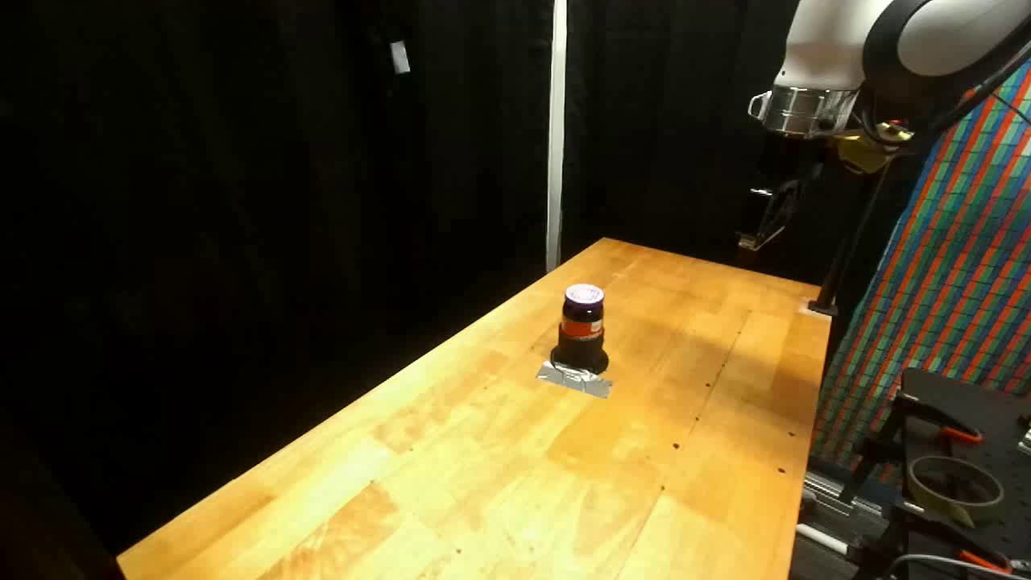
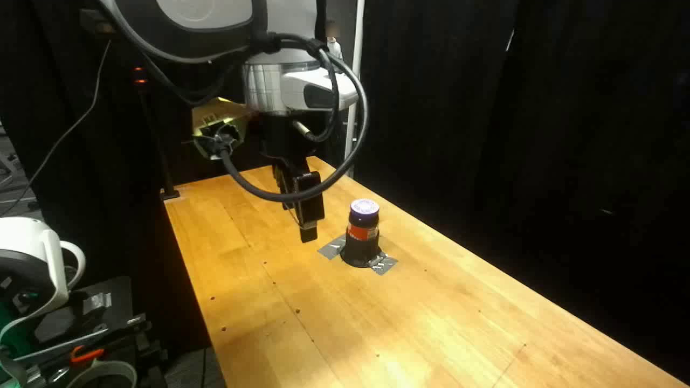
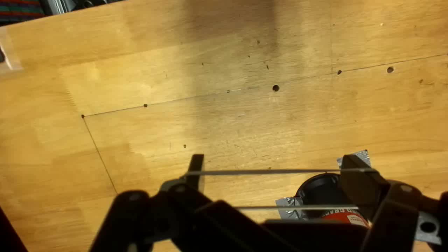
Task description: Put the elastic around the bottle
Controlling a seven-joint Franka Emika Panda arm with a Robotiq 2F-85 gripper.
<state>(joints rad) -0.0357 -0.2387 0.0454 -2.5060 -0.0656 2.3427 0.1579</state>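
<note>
The bottle (image 1: 581, 328) is small and dark, with an orange-red band and a pale-topped cap. It stands upright in a black holder (image 1: 580, 354) taped to the table. In an exterior view the bottle (image 2: 363, 233) is beside my gripper (image 2: 298, 221), whose fingertips hang above the table. In the wrist view my gripper (image 3: 274, 164) is open, fingers wide apart. The elastic (image 3: 260, 172) is stretched around both fingers as two pale strands. The bottle (image 3: 344, 215) shows partly behind the right finger and gripper body; its cap is hidden there. The elastic is apart from the bottle.
The wooden table (image 1: 483, 483) carries silver tape (image 1: 573, 379) at the holder's foot. A cable (image 2: 362, 134) loops from the wrist. A thin pole (image 2: 156, 140) stands at a table corner. A side bench holds a tape roll (image 1: 956, 489) and clamps. Dark curtains hang behind.
</note>
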